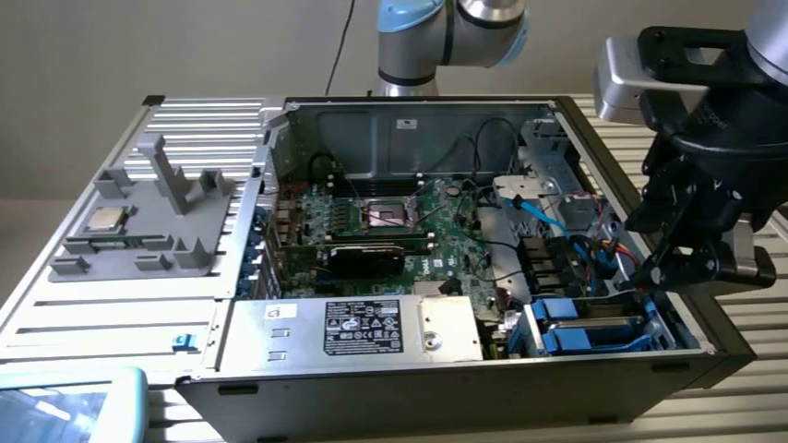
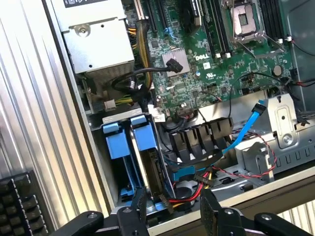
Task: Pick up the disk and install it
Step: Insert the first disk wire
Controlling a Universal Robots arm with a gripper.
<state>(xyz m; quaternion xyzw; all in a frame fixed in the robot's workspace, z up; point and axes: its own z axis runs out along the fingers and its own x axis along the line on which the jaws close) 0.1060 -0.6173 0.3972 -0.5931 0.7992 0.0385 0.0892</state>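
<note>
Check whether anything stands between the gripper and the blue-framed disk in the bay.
Nothing visible does. The open gripper hangs close over the disk in its bay; red wires lie beside the disk, not across it.

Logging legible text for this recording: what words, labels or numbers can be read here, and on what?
"DELL": white print on the green motherboard.
Black label on the silver box: too small to read.
Other white print on the motherboard: blurred, unreadable.
</note>
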